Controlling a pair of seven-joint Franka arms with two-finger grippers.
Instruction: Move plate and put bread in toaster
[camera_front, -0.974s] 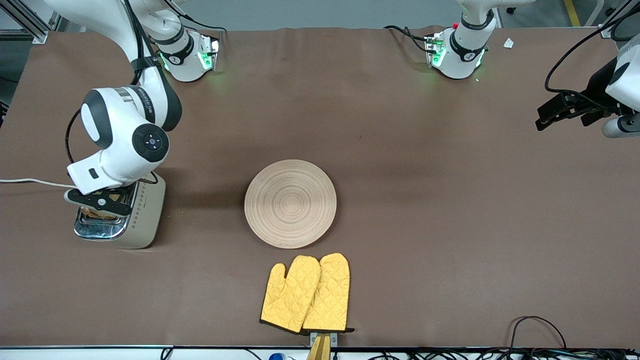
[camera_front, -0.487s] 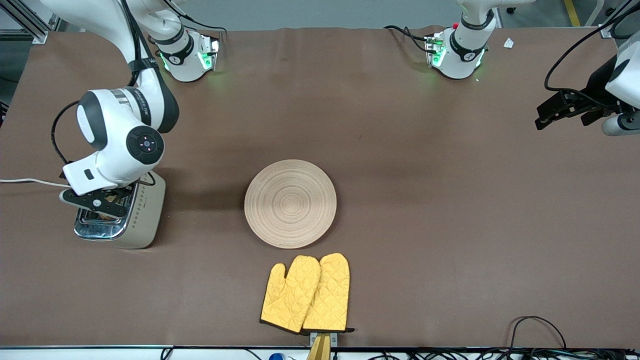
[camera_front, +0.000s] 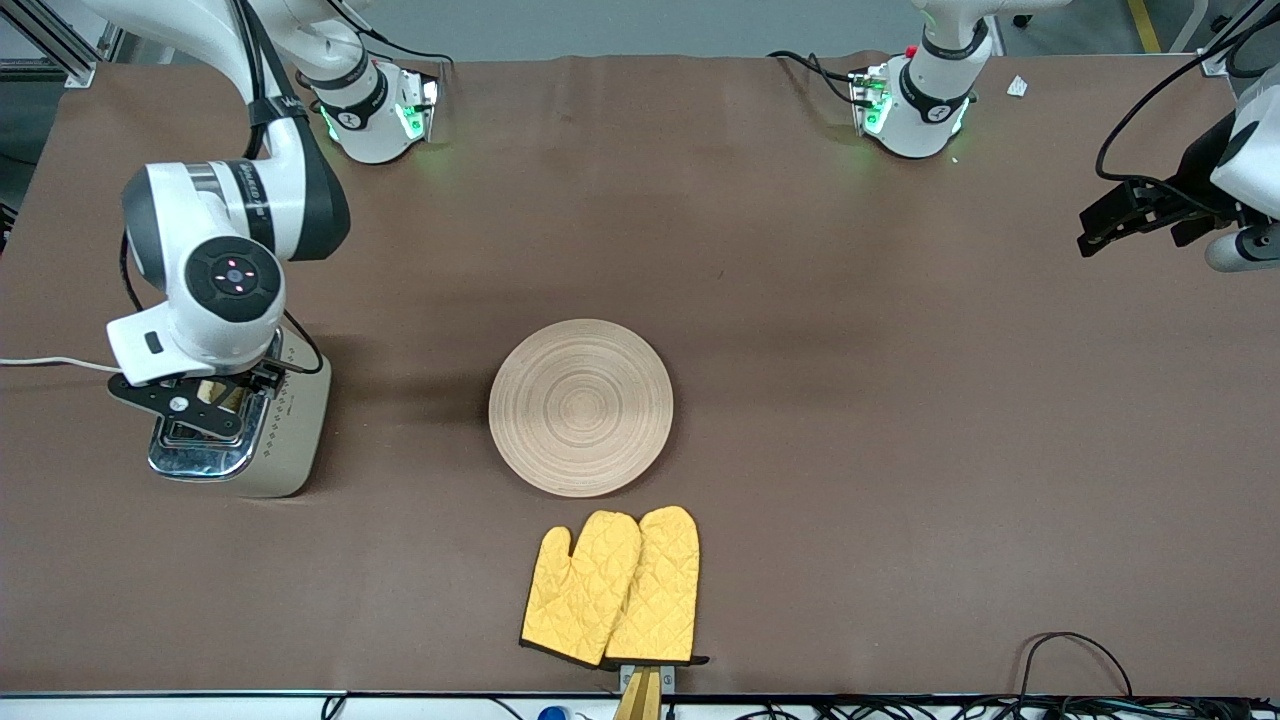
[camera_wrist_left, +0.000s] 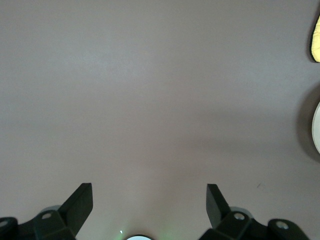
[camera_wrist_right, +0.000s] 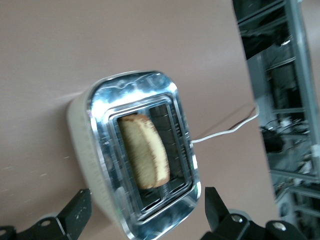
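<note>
The right gripper (camera_front: 190, 400) hangs directly above the toaster (camera_front: 290, 430) at the right arm's end of the surface (camera_front: 850, 400), fingers (camera_wrist_right: 75, 212) spread wide and gripping nothing; the bread (camera_wrist_right: 145, 157) stands in one chrome-rimmed slot, its top edge protruding, with the white power cord (camera_wrist_right: 225, 131) trailing from the toaster. The plate (camera_front: 581, 407) lies flat near the middle of the surface, with a pair of yellow oven mitts (camera_front: 612, 587) just beside it, nearer the front camera. The left gripper (camera_wrist_left: 149, 210) waits over bare surface at the left arm's end, fingers (camera_wrist_left: 80, 205) fully apart and gripping nothing.
</note>
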